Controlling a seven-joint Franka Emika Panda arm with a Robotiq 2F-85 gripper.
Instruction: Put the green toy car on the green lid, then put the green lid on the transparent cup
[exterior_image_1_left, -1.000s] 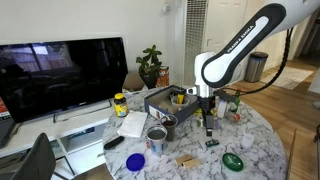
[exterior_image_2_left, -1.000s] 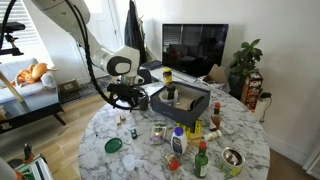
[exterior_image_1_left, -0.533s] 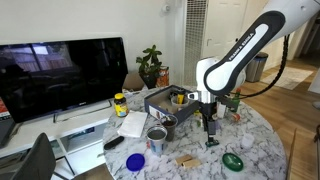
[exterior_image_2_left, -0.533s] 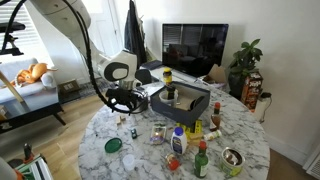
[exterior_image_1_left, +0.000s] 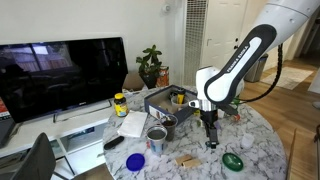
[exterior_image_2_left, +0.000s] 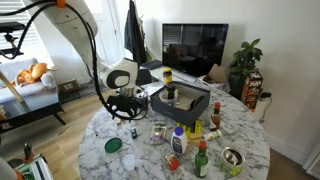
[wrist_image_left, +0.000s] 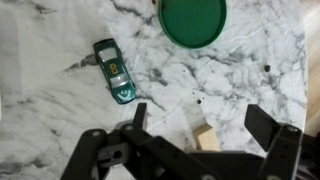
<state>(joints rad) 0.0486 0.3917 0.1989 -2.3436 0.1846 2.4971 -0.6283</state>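
Note:
In the wrist view the tiny dark green toy car (wrist_image_left: 113, 72) lies on the marble table, up and left of my jaws. The bright green lid (wrist_image_left: 192, 20) lies flat at the top edge, empty and cut off by the frame. My gripper (wrist_image_left: 203, 122) is open and empty, hovering just above the table with a small wooden block (wrist_image_left: 207, 138) below it. In both exterior views the gripper (exterior_image_1_left: 211, 138) (exterior_image_2_left: 125, 112) points down near the car (exterior_image_2_left: 133, 132) and the lid (exterior_image_1_left: 233, 161) (exterior_image_2_left: 113, 145). A clear cup (exterior_image_1_left: 157, 137) (exterior_image_2_left: 130, 161) stands mid-table.
A round blue lid (exterior_image_1_left: 135, 160) lies near the table's edge. A dark tray (exterior_image_1_left: 165, 101) with items stands behind the gripper. Bottles (exterior_image_2_left: 178, 142) and a metal bowl (exterior_image_2_left: 232, 157) crowd one side. A yellow-lidded jar (exterior_image_1_left: 120, 103) and a TV (exterior_image_1_left: 60, 75) are beyond.
The arm has lowered the open gripper toward the table near the car and lid. The objects on the table have not moved.

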